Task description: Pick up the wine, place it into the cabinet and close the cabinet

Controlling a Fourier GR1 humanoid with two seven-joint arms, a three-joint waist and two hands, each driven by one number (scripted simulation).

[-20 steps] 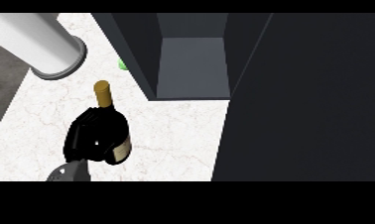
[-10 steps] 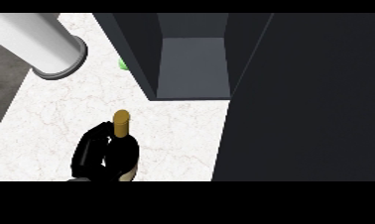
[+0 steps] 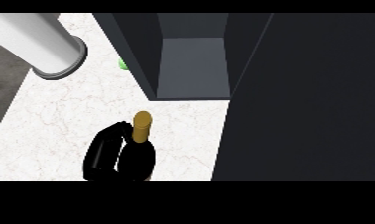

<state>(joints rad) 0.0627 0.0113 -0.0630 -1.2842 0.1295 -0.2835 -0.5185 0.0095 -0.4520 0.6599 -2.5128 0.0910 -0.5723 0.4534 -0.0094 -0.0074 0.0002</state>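
White marbled counter (image 3: pixel 51 129) fills the left half of my head view, with a dark grey strip of floor or edge at the far left. On it stands the cabinet (image 3: pixel 194 64), dark grey, its interior open toward me: I see a lighter grey floor panel inside and dark side walls. To the right, a large dark panel, which I take to be the cabinet door (image 3: pixel 307 104), swung open, covers the whole right side of the view from top to bottom.

I note the wine bottle (image 3: pixel 139 156) low in the view, near the lower edge, in front of the cabinet opening and left of the door. Its body is black, its neck capped in gold and pointing up toward the cabinet. It sits outside the cabinet, over the counter.

One black hand (image 3: pixel 102 153) is curled around the bottle's left side, fingers wrapped on the dark body, grasping it. I cannot tell from this view alone which arm it belongs to.

At upper left a pale grey cylinder (image 3: pixel 40 44) lies across the corner. A small green object (image 3: pixel 123 64) shows just beside the cabinet's left wall, mostly hidden
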